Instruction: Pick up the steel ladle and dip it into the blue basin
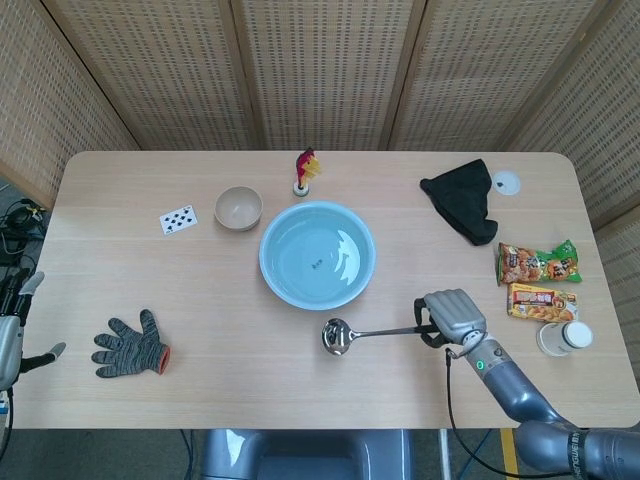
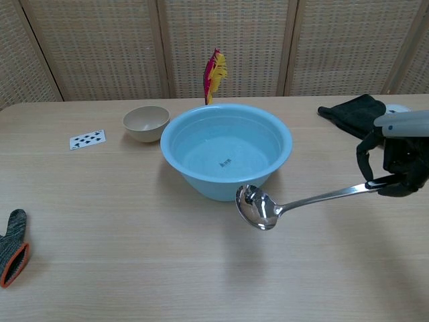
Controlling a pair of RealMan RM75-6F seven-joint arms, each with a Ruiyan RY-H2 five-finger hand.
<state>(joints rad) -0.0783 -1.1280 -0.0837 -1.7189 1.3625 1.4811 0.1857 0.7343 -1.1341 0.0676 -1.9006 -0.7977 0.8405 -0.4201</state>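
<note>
Already the right hand (image 2: pixel 397 163) has its fingers closed on the steel ladle (image 2: pixel 303 200), lifted clear of the counter just beside the blue basin (image 2: pixel 226 149); dipping remains. The left hand's (image 1: pixel 10 330) fingers are spread, holding nothing.

The right hand (image 1: pixel 452 313) has a pale grey shell and black fingers (image 2: pixel 401 188), on a grey metallic forearm with a small green light and a thin black cable.
</note>
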